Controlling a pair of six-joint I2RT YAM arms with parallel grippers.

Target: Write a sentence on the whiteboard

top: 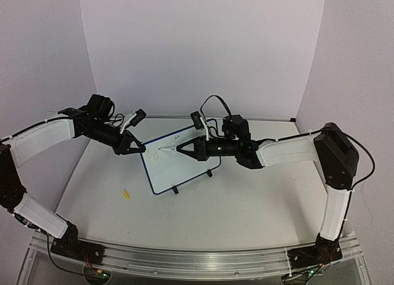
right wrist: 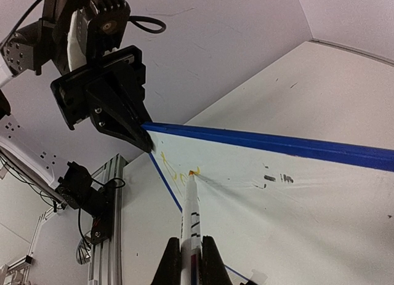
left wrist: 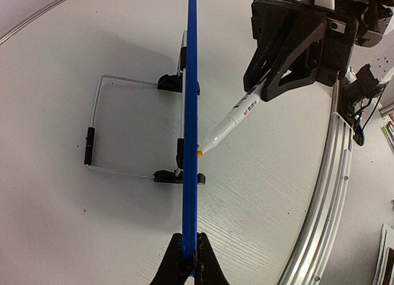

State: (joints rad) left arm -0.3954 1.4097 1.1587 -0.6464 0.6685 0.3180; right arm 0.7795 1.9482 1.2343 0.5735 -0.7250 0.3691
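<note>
The white table [top: 246, 202] showed a faint wood grain. The whiteboard [top: 178, 168] stood on it on two black feet, its edge held in the left claw [top: 139, 150], with a wire stand [left wrist: 89, 144] resting behind. A small yellow cap [top: 126, 194] lay on the bare top, nearer the arm bases than that claw.

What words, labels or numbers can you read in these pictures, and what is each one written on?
On the blue-framed white whiteboard, faint yellow handwriting: seems to read "Pa".
On the white marker pen, barrel print: seems to begin with a red "M", the dark characters after it too blurred to read.
Small dark marks on the board: smudged, unreadable.
No other legible text.
</note>
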